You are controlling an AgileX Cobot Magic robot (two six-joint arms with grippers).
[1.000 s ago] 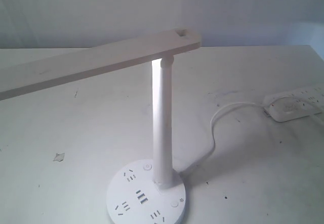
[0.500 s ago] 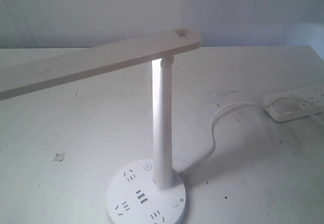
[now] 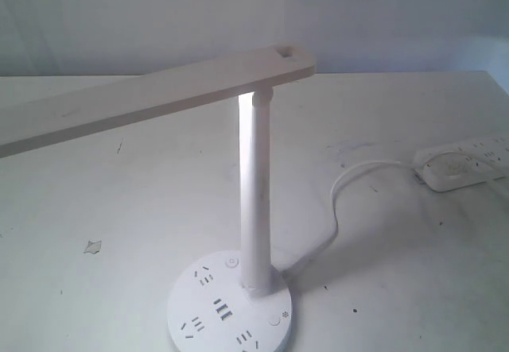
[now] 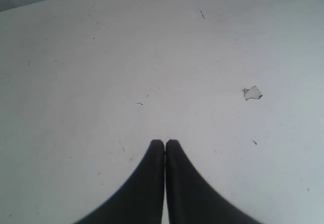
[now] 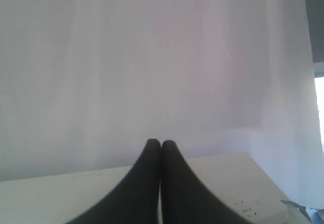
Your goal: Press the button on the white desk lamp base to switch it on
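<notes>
The white desk lamp (image 3: pixel 256 185) stands near the front middle of the table in the exterior view. Its long flat bar head (image 3: pixel 151 94) reaches left, and light glows under the head by the pole. The round lamp base (image 3: pixel 229 308) shows dark socket slots, USB slots and two small round buttons (image 3: pixel 231 262). Neither arm appears in the exterior view. My left gripper (image 4: pixel 165 142) is shut and empty over bare white tabletop. My right gripper (image 5: pixel 161 143) is shut and empty, facing the wall over the table's far part.
A white power strip (image 3: pixel 464 164) lies at the right edge of the table (image 3: pixel 135 209), with a white cable (image 3: pixel 340 209) curving to the lamp base. A small chipped spot (image 3: pixel 93 246) marks the tabletop left of the base; the same chipped spot (image 4: pixel 252 92) shows in the left wrist view.
</notes>
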